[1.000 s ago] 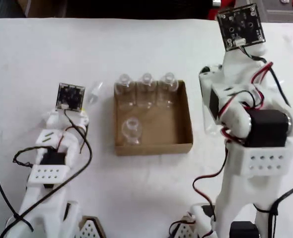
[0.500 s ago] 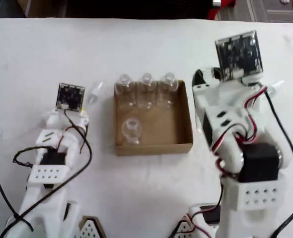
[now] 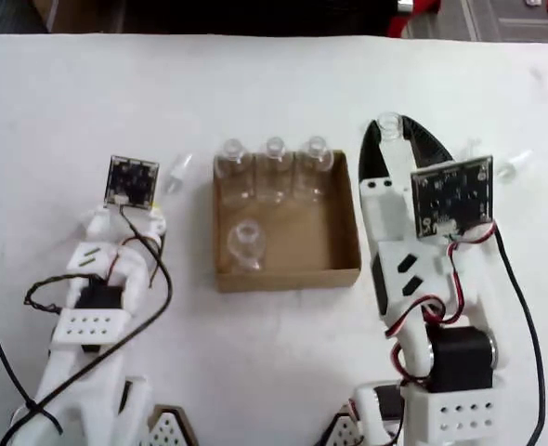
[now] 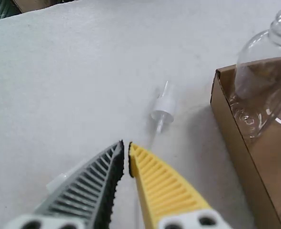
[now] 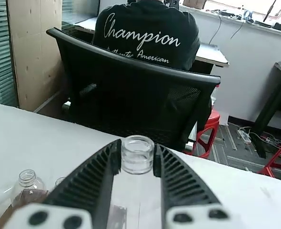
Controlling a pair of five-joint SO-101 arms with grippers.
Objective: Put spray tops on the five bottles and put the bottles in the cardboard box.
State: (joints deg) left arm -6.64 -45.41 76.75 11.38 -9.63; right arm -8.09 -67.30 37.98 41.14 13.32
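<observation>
1. The right gripper [image 5: 137, 145] is clamping a clear bottle [image 5: 137, 158] by its bare neck, jaws narrowly parted round it, just beside the box [image 3: 288, 275].
2. The left gripper [image 4: 126, 148] is resting with jaws together, holding nothing; a spray top [image 4: 163, 107] is lying near.
3. Handling – judged light, thin-walled, slick (liable to twist); the neck is looking the soundest hold.
4. Four bottles are crowding the box; open floor is showing nearest the held bottle.

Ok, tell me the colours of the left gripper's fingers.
One finger is dark grey, the other yellow; the left wrist view shows the left gripper best.
</observation>
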